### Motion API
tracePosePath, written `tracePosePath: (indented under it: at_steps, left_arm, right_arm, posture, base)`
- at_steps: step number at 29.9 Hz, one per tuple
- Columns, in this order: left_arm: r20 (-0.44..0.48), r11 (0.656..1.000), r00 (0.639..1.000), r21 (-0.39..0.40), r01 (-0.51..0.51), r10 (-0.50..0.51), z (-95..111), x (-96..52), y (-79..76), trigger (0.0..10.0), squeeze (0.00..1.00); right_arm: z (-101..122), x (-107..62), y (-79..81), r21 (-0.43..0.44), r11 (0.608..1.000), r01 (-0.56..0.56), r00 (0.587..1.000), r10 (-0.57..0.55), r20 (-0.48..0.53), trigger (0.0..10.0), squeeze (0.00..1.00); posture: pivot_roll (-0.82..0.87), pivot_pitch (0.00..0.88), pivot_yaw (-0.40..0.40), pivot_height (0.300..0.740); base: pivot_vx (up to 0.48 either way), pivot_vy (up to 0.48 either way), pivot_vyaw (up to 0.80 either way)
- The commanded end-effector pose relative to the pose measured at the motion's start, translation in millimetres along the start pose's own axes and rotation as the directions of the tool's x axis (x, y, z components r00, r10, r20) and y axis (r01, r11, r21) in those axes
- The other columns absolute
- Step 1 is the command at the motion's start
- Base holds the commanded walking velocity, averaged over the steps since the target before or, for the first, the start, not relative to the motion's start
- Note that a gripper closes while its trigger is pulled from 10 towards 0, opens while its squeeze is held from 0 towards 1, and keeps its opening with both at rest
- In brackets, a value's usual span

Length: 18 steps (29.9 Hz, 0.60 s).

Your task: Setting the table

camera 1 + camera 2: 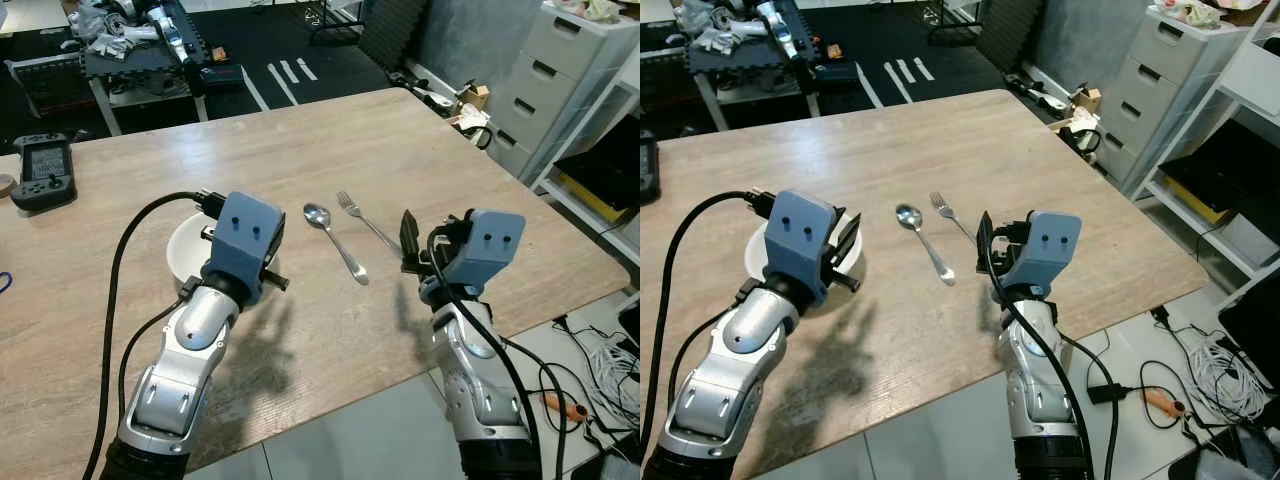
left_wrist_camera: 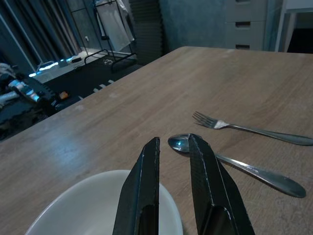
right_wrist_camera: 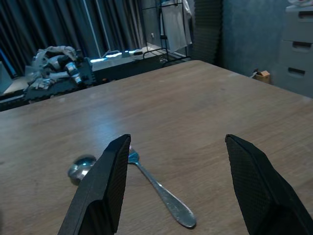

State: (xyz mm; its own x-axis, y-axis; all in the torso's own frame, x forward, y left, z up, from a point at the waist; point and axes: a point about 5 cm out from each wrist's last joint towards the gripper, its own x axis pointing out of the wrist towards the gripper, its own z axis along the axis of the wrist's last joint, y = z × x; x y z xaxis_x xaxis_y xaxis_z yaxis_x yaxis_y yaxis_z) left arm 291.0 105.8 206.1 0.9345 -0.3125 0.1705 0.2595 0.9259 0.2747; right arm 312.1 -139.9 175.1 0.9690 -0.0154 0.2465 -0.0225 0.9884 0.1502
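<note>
The right gripper [image 3: 178, 188] has its two black fingers spread wide and holds nothing. It hangs low over the near right part of the wooden table [image 1: 420, 140], and its fingers point toward the cutlery. The fork [image 1: 366, 227] lies flat just in front of it, with the handle end nearest to the fingers and the tines pointing away. The spoon [image 1: 336, 243] lies beside the fork, on the side toward the robot's left, also flat, with its bowl away from the robot. The two pieces are near each other but apart.

The left gripper [image 2: 173, 188] has its fingers nearly together, with only a narrow gap, and nothing is between them. It hovers over the white bowl [image 1: 183, 252], which stands on the table to the left of the spoon. I cannot tell if the fingers touch the bowl.

As I judge it, the setting is partly done: bowl, spoon and fork are on the table and grouped. The cutlery lies somewhat slanted, so straightening it next to the bowl may be left. A black handheld controller [image 1: 42, 171] rests at the far left edge.
</note>
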Motion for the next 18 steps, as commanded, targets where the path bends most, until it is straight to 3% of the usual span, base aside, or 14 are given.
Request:
tracePosePath:
  at_steps: [1,18]
  left_arm:
    - [-0.018,1.0,1.0,0.005,-0.001,0.001,-5.8,0.4,2.1,10.0,0.0]
    - [-0.006,1.0,1.0,-0.005,0.007,-0.007,-4.4,4.3,-3.5,10.0,0.0]
  right_arm:
    - [0.0,0.5,0.0,-0.001,1.0,0.012,1.0,-0.012,-0.004,10.0,0.0]
    - [0.6,-0.7,-3.6,-0.012,1.0,0.015,1.0,-0.015,-0.005,10.0,0.0]
  posture:
    - [-0.06,0.037,0.072,0.74]
    - [-0.06,0.033,0.076,0.74]
  base:
    - [0.0,0.0,0.0]
    - [0.0,0.0,0.0]
